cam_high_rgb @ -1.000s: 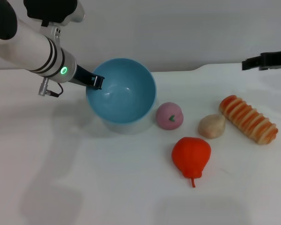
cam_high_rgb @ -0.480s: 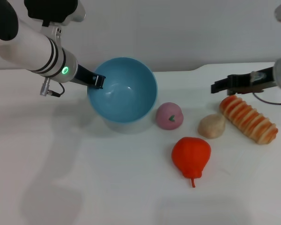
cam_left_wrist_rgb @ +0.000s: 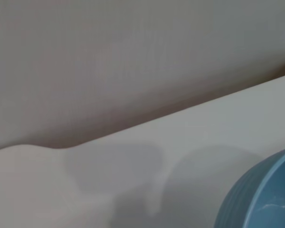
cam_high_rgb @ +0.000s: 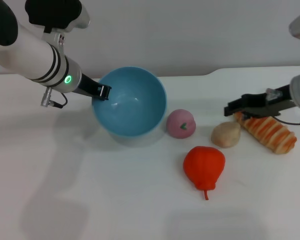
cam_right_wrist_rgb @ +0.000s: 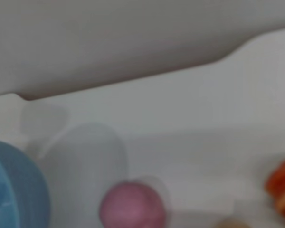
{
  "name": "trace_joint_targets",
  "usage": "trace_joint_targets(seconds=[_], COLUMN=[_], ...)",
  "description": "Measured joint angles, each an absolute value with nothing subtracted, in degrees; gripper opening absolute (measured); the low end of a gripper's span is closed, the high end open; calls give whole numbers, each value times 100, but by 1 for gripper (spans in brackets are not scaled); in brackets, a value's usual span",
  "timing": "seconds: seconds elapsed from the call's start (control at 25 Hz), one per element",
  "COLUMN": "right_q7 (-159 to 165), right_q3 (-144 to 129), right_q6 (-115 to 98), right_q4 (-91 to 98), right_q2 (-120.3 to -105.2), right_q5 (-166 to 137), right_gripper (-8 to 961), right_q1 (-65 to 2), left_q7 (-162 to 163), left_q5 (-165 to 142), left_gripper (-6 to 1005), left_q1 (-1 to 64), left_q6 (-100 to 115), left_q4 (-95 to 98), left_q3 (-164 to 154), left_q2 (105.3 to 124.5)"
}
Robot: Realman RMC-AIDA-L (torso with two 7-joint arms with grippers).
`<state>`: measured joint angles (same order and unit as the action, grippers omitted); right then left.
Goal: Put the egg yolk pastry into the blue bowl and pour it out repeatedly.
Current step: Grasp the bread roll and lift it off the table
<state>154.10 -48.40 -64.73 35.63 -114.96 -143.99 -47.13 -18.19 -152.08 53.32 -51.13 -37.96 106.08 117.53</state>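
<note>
Beige egg yolk pastry [cam_high_rgb: 226,134] lies on bench [cam_high_rgb: 115,195], just below right gripper [cam_high_rgb: 231,108], jaw state unclear; left gripper [cam_high_rgb: 103,92] clamps tilted blue bowl [cam_high_rgb: 129,102] rim.

The right end effector [cam_high_rgb: 231,108] covers the bread roll's [cam_high_rgb: 270,132] left end; its fingers are too dark to separate. The blue bowl [cam_left_wrist_rgb: 261,199] is cut off in the left wrist view
</note>
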Motion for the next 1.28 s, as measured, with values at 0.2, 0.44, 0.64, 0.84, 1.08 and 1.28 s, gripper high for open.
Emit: trace_joint_targets(seconds=[0.2, 0.44, 0.64, 0.84, 1.08, 1.28], right_q7=[15590, 15596, 15572, 15538, 15459, 15284], right_q3=[-4824, -4836, -4844, -4842, -4842, -4843], right_q6=[-6751, -6593, -6235, -5934, -5620, -5304], right_q4=[3613, 3472, 3214, 3001, 2843, 2768], right_q2=[-11382, -11436, -11498, -11539, -11540, -11644], right_q5=[-14512, -14514, -14492, -14519, -14523, -14482], right_gripper=[500, 498, 497, 495, 493, 492], right_q1=[-4651, -4606, -4603, -4614, -4617, -4610], left_q7=[-1819, -1820, -1820, -1820, -1820, -1820], left_q5=[-15217, -15204, -15199, -15190, -15183, -15168], left_gripper=[-2, -1, -1, -2, -2, -2], left_q1=[5343, 5364, 5345, 5329, 5326, 5326], left_q6=[-5151, -5183, -5172, -5166, -5108, -5089], left_q4=[-3797, -3800, -3800, -3797, -3780, -3732], left_q3=[10608, 10608, 10608, 10608, 10608, 10608], left_q2=[11752, 11762, 11772, 11778, 11785, 11786])
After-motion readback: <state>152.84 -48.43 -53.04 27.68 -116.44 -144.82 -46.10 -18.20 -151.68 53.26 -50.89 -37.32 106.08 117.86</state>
